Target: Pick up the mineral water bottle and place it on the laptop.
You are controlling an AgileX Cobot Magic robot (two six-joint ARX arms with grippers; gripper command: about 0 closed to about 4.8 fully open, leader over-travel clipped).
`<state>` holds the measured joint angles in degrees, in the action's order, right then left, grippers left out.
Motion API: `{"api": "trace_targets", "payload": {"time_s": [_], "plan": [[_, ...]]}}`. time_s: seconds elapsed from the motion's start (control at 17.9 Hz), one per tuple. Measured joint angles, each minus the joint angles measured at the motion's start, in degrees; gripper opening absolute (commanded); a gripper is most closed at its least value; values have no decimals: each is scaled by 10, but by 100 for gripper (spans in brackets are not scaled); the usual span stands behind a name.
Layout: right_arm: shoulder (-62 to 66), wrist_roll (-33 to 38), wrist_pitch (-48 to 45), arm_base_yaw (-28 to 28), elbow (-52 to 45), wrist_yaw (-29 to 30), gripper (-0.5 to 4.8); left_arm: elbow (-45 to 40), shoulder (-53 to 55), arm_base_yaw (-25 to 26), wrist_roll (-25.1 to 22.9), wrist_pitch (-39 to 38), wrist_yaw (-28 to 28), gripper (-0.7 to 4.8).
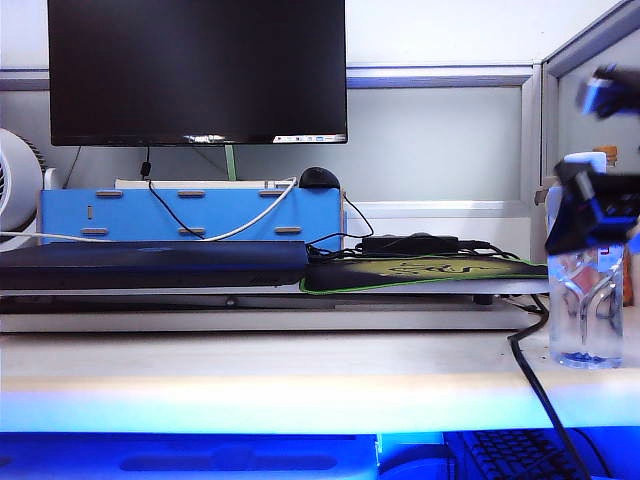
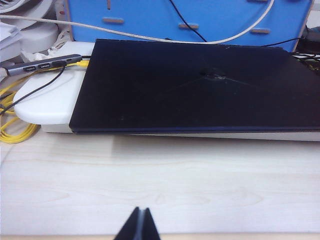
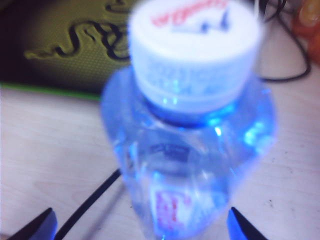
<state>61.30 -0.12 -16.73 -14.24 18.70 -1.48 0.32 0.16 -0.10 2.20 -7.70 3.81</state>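
Note:
The mineral water bottle [image 1: 587,315] stands upright on the pale desk at the far right. In the right wrist view its white cap [image 3: 195,50] and clear body [image 3: 192,165] fill the frame. My right gripper [image 3: 142,227] is open, one fingertip on each side of the bottle's body and apart from it. In the exterior view the right gripper [image 1: 588,225] covers the bottle's upper part. The laptop [image 1: 150,262] lies flat and closed on a white stand at the left, its dark lid [image 2: 200,85] bare. My left gripper [image 2: 141,222] is shut and empty, low over the desk in front of the laptop.
A black mouse pad with green edging [image 1: 420,272] lies between laptop and bottle. A black cable [image 1: 530,370] runs over the desk edge beside the bottle. Behind stand a blue box [image 1: 190,210], a monitor [image 1: 196,70] and a white fan [image 1: 15,180]. Something orange [image 3: 310,15] sits beyond the bottle.

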Motion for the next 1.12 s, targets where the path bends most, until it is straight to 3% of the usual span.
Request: {"api": "trace_targets", "payload": {"time_s": [0.56,1.01,1.06,1.12], "plan": [[128,-17,-58,4,76,-25,479,0,0,0,0,0,0,-2],[176,-17,-34,4,130,-50,479,0,0,0,0,0,0,-2],[178,-17,-31,4,130,-56,309,0,0,0,0,0,0,-2],[178,-17,-28,4,130,-61,84,0,0,0,0,0,0,-2]]}}
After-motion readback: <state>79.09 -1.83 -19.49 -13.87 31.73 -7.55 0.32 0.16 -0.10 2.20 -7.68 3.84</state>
